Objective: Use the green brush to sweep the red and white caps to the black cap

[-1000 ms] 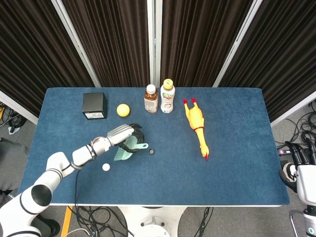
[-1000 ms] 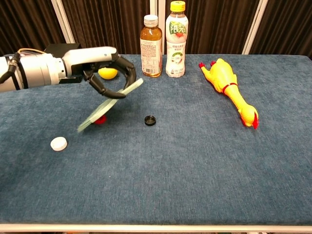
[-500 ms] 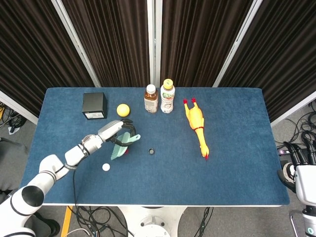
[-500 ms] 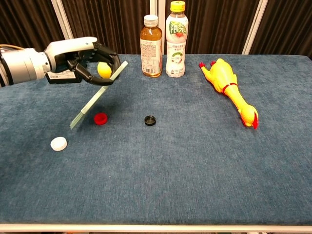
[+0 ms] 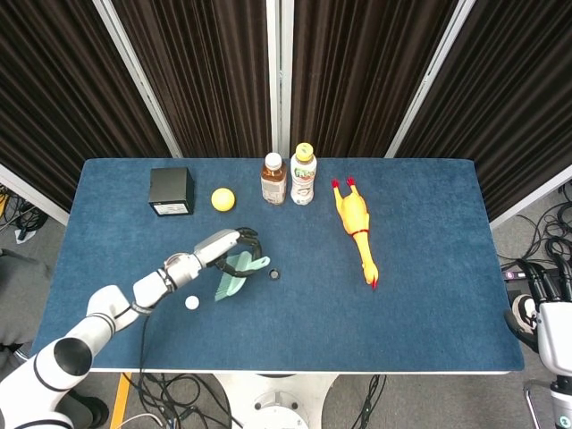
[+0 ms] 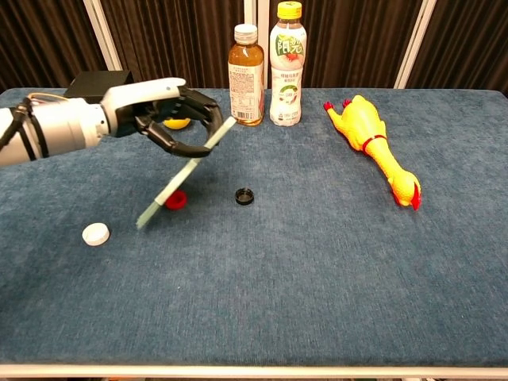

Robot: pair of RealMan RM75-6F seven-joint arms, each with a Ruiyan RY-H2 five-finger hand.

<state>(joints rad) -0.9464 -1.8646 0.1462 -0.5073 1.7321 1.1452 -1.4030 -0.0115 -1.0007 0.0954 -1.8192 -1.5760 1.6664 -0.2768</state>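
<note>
The red cap (image 6: 176, 199) has shifted closer to the black cap (image 6: 244, 195), which lies at its 3 o'clock. The left hand (image 6: 175, 117), fingers curled around the green brush (image 6: 184, 173), should keep the bristles low behind it.

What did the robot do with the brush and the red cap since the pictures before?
The left hand, holding the green brush, swung back toward the black cap. The red cap slid a little closer to the black cap and now sits right at the bristles. The white cap, black cap, bottles and rubber chicken stayed put.
</note>
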